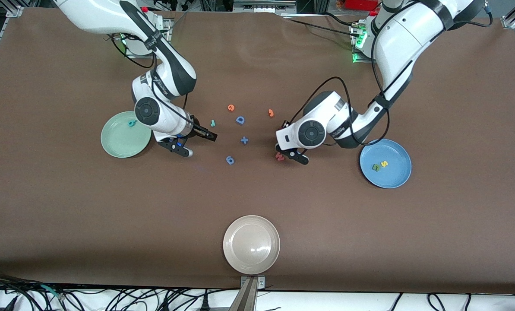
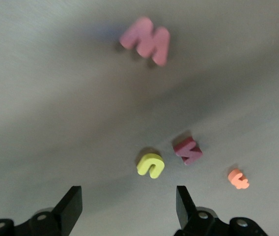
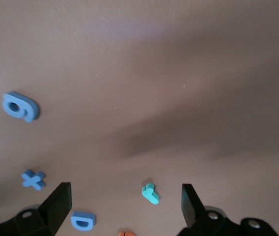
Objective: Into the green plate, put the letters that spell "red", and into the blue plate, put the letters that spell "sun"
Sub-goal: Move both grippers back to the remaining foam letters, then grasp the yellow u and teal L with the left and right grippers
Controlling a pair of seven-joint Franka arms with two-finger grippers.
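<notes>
Two letters, n [image 1: 375, 167] and s [image 1: 384, 164], sit in the blue plate [image 1: 397, 179], d [image 1: 131, 123] in the green plate [image 1: 115, 147]. We see both grippers, left [image 2: 128, 204] over u [image 2: 151, 165] and right [image 3: 125, 201] over r [image 3: 150, 193], spread wide, empty.

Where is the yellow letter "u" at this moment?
The yellow "u" lies on the table, just ahead of the left gripper, beside a dark red letter; in the front view the gripper hides it.

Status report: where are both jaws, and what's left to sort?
Left gripper open over yellow "u". Right gripper open over teal "r". Dark red "M" piece beside the "u".
</notes>
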